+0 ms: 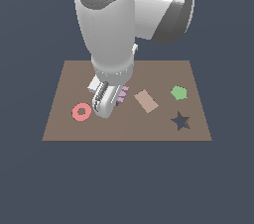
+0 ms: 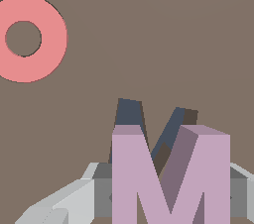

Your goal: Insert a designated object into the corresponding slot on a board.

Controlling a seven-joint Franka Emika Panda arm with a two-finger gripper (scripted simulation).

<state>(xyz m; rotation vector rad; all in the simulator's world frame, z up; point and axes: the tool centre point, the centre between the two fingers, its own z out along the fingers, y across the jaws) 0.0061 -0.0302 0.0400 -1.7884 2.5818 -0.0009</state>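
The lilac M-shaped piece point(image 2: 168, 178) is held between my gripper's fingers point(image 2: 74, 198), just above the brown board point(image 2: 149, 29). In the exterior view the piece point(image 1: 122, 94) peeks out beside my gripper point(image 1: 105, 103), low over the board point(image 1: 69, 77). The dark M-shaped slot point(image 2: 130, 113) shows partly behind the piece in the wrist view, a little offset from it. In the exterior view the slot is hidden by the arm. The gripper is shut on the M piece.
A red ring point(image 1: 82, 112) lies on the board near the gripper; it also shows in the wrist view point(image 2: 30, 39). A tan rectangle point(image 1: 146, 100), a green pentagon point(image 1: 179, 92) and a dark star point(image 1: 180, 121) lie toward the exterior view's right.
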